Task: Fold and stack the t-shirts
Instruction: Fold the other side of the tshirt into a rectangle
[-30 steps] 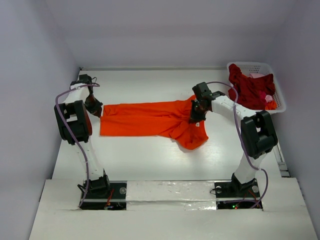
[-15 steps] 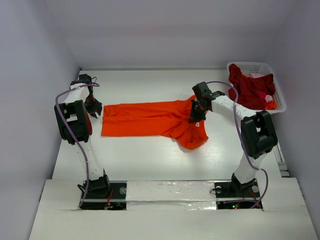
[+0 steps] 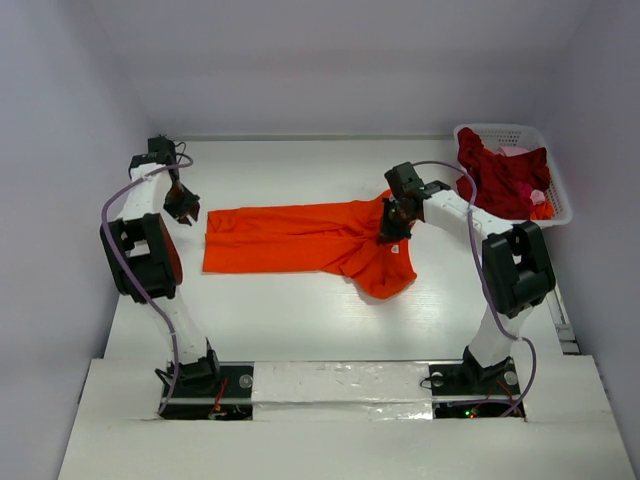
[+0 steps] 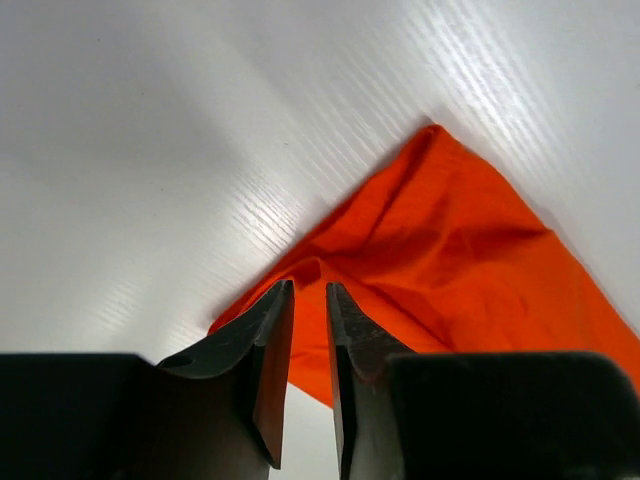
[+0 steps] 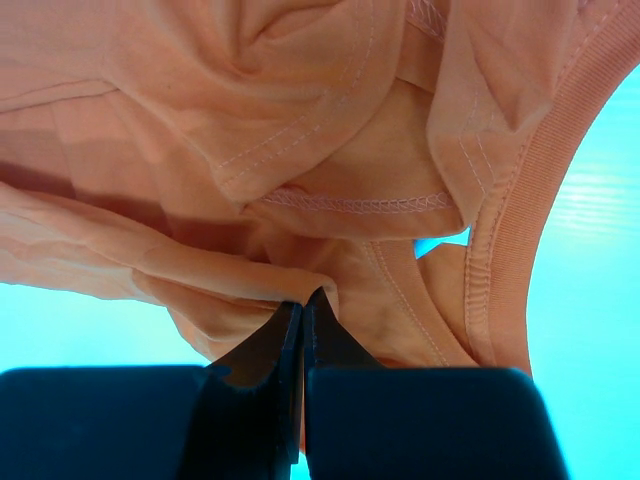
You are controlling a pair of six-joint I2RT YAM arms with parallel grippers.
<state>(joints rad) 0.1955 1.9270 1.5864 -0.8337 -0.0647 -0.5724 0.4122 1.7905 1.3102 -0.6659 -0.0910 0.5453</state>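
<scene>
Top view: you see the orange t-shirt point(image 3: 290, 238) lying partly folded on the table point(image 3: 300, 320), dark red t-shirts point(image 3: 500, 175) in the basket point(image 3: 560, 205), nothing stacked yet; left wrist view: the left gripper point(image 4: 310, 290) stands slightly parted, empty, beside the shirt's corner; right wrist view: the right gripper point(image 5: 303, 303) is pressed together, pinching cloth near the collar.
</scene>
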